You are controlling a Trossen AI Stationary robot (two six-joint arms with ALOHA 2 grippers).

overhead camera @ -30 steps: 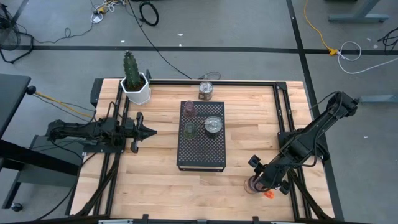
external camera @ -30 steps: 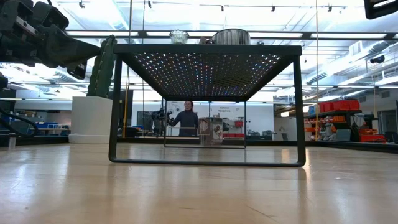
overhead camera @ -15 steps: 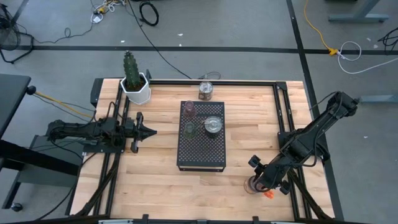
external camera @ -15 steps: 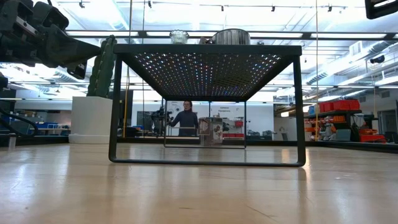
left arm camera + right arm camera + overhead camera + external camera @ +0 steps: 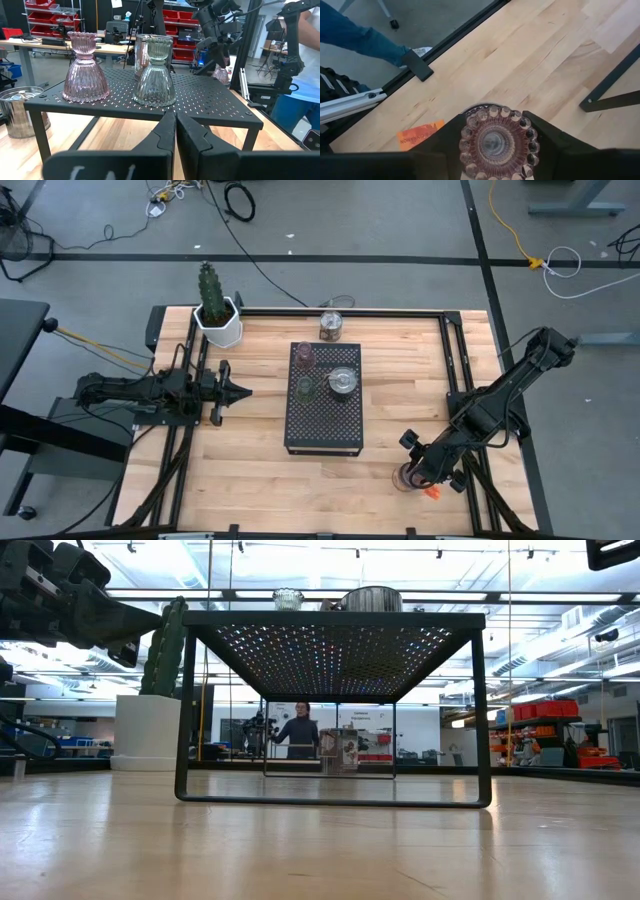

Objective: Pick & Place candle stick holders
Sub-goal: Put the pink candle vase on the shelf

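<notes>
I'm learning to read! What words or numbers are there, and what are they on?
None can be read.
Orange tag on the table by the right hand: print too blurred.
White marks on the left hand: not readable.
Boxes in the room behind: too small.

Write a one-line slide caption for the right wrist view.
Right gripper straddles a pink beaded candle holder on the wooden table, beside an orange tag.

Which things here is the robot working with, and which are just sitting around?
Working with:
- pink holder between the right gripper's fingers
- pink holder, green holder and silvery holder on the black rack

Sitting around:
- cactus pot
- orange tag
</notes>
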